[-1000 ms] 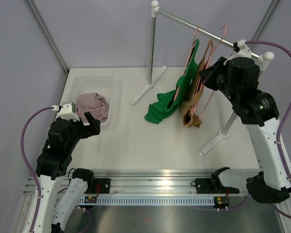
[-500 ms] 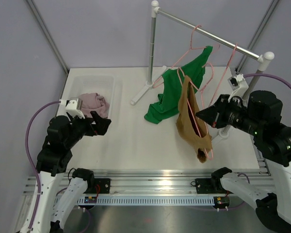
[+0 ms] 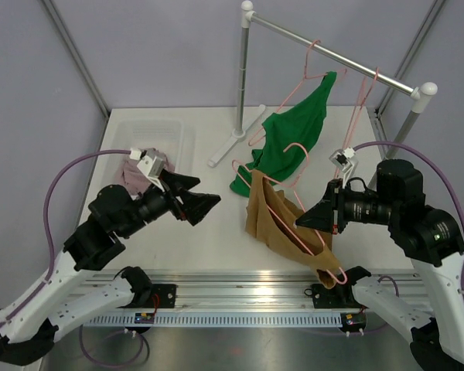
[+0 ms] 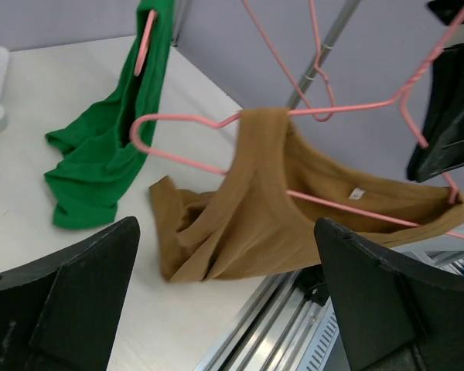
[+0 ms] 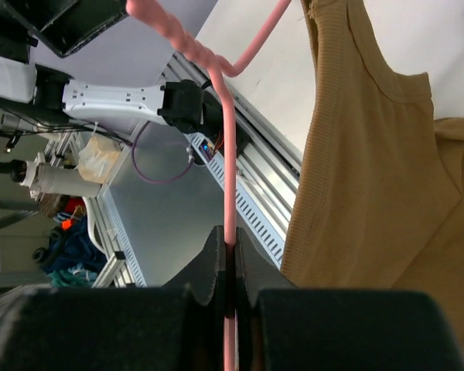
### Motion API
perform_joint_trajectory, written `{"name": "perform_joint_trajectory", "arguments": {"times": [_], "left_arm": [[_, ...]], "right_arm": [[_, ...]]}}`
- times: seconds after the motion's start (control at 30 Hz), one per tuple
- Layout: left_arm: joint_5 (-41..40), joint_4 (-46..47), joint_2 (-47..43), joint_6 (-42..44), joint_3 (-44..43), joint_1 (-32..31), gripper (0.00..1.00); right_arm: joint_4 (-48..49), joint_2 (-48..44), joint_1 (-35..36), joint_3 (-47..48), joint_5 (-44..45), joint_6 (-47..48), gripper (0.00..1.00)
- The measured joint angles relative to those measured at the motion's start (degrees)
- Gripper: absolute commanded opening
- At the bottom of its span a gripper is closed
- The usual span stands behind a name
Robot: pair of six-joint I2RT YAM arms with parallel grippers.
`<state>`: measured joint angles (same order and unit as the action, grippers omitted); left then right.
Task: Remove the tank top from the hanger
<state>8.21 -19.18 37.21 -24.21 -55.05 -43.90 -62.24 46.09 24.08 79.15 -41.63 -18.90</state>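
A brown tank top [image 3: 272, 218] hangs on a pink wire hanger [image 3: 264, 179], off the rail and low over the table's near middle. My right gripper [image 3: 308, 221] is shut on the hanger's wire; in the right wrist view the jaws [image 5: 229, 246] pinch the pink wire [image 5: 227, 154] with the tank top [image 5: 371, 162] beside it. My left gripper [image 3: 204, 204] is open and empty, pointing at the tank top from the left, apart from it. In the left wrist view the tank top [image 4: 294, 224] and hanger [image 4: 187, 161] lie beyond the open gripper [image 4: 226, 239].
A green garment [image 3: 292, 133] hangs on another pink hanger from the rack rail [image 3: 332, 54], its hem on the table; it also shows in the left wrist view [image 4: 100, 154]. A clear bin [image 3: 172, 133] with a pink cloth [image 3: 131, 174] stands at the left. The rack's posts stand at the back and right.
My right gripper has carried the hanger with the brown tank top off the rail, down and toward the near edge. My left arm has swung right toward it, jaws open.
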Motion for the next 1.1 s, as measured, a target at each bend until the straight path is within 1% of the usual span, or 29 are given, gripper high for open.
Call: {"name": "perform_joint_trajectory", "arguments": {"times": [0.1, 0.17, 0.2, 0.27, 0.43, 0.63, 0.7, 0.73, 0.77, 0.83, 0.87, 0.97, 1.0, 1.07, 1.1], "left_arm": [[-7.4, 3.2, 3.1, 0.8, -0.1, -8.4, 0.99], [-12.0, 4.4, 5.9, 1.8, -0.6, -12.6, 0.97], [-14.5, 4.8, 7.7, 2.4, -1.0, -14.5, 0.93], [-18.7, 5.5, 11.5, 3.5, -2.0, -17.0, 0.89], [-24.6, 6.1, 17.9, 5.0, -2.6, -18.0, 0.88], [-28.0, 8.0, 20.8, 6.4, -3.2, -18.0, 0.7], [-28.8, 8.8, 21.5, 6.8, -3.6, -18.0, 0.7], [-29.3, 9.1, 21.8, 6.9, -3.8, -18.0, 0.66], [-29.6, 9.5, 21.9, 7.0, -3.9, -18.0, 0.53], [-30.3, 10.3, 22.2, 7.3, -3.9, -18.0, 0.43], [-30.6, 10.5, 22.3, 7.5, -3.9, -18.0, 0.36], [-31.4, 11.2, 22.8, 7.9, -4.0, -18.1, 0.23], [-31.5, 11.4, 22.9, 8.0, -4.1, -18.1, 0.11], [-32.0, 11.6, 23.2, 7.9, -4.3, -18.1, 0.0], [-32.4, 11.6, 23.3, 7.9, -4.5, -18.1, 0.0]], "right_arm": [[2.6, 1.9, 0.0, -1.2, -1.7, -0.4, 0.0], [4.4, 3.1, 0.0, -1.3, -2.7, -0.7, 0.0], [5.5, 3.7, 0.0, -1.4, -3.3, -1.0, 0.0], [7.7, 4.7, 0.0, -1.4, -4.4, -1.7, 0.0], [10.6, 5.8, 0.0, -1.4, -6.6, -2.4, 0.0], [11.4, 5.8, 0.0, -1.4, -8.1, -2.4, 0.0], [11.4, 5.8, 0.0, -1.4, -8.4, -2.4, 0.0], [11.4, 5.8, 0.0, -1.4, -8.6, -2.4, 0.0], [11.4, 5.8, 0.0, -1.4, -8.7, -2.3, 0.0], [11.4, 5.8, 0.0, -1.4, -8.7, -2.3, 0.0], [11.4, 5.8, 0.0, -1.4, -8.7, -2.2, 0.0], [11.4, 5.8, 0.0, -1.4, -8.7, -1.9, 0.0], [11.4, 5.9, 0.0, -1.4, -8.7, -1.8, 0.0], [11.4, 5.9, 0.0, -1.5, -8.7, -1.6, 0.0], [11.4, 5.9, 0.0, -1.6, -8.6, -1.6, 0.0]]}}
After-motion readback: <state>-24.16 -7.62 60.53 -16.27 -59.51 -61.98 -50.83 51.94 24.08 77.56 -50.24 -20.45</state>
